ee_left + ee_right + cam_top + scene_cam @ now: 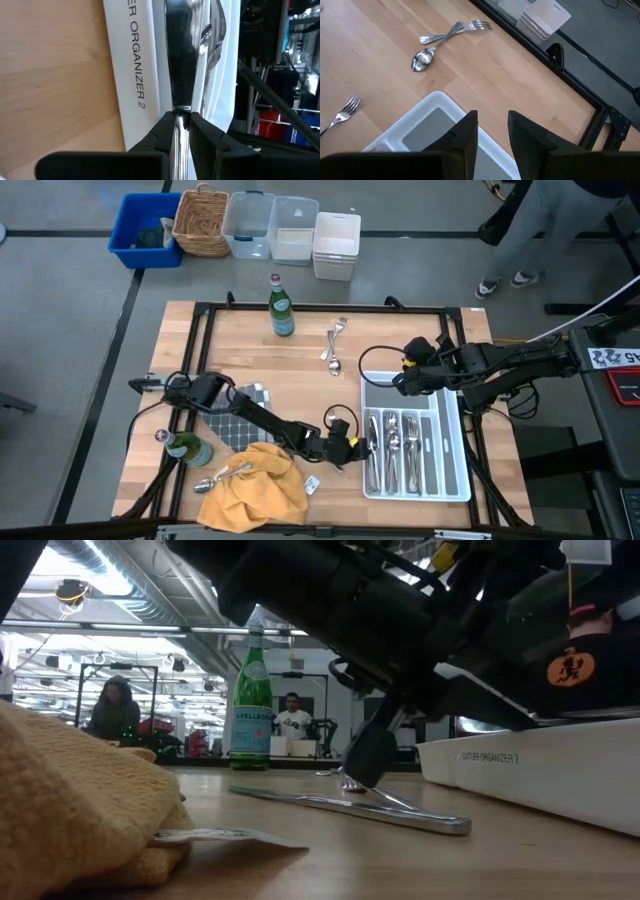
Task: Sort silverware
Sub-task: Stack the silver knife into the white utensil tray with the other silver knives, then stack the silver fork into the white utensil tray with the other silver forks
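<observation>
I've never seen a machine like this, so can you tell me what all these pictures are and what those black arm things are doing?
It is a robot with two dark arms at a wooden table. One picture looks down from above, one looks across from table height, and two come from small cameras on the arms' wrists.

The left gripper is pinching a knife next to the white tray, which already has cutlery sorted in its slots. The right gripper hangs open over the tray's far end and holds nothing.

On the table there are also a fork and spoon, two green bottles, a yellow cloth with more cutlery on it, and a checked mat.
</observation>
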Tool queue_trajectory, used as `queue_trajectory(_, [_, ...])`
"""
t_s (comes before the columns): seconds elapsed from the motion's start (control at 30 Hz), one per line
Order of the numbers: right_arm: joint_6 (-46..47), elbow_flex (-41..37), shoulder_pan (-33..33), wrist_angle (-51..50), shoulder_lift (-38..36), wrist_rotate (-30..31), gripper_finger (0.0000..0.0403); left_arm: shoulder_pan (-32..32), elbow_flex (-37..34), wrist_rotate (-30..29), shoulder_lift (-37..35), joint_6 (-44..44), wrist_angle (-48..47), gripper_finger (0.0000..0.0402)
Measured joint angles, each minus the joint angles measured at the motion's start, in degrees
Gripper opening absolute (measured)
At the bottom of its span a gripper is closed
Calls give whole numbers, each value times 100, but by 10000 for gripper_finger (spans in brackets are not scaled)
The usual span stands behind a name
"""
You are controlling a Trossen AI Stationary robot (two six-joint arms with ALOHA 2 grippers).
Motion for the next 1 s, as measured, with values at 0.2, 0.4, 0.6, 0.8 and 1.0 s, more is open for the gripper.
queue_trajectory(0.2, [1, 0, 0, 0, 0, -2, 111, 0, 5, 26, 27, 1, 15, 55])
queue_trajectory(0.4, [2, 0, 0, 0, 0, 0, 111, 0, 11, 26, 27, -154, 49, 105])
queue_trajectory(0.6, [2, 0, -2, 22, 0, -82, 111, 37, 2, 54, 1, -261, 142, 111])
queue_trajectory(0.8, [2, 0, 0, 372, 0, -634, 111, 130, -13, 328, -308, 778, 174, 95])
queue_trajectory(1.0, [0, 0, -2, 673, 0, -1221, 111, 231, -15, 495, -909, 1741, -636, 88])
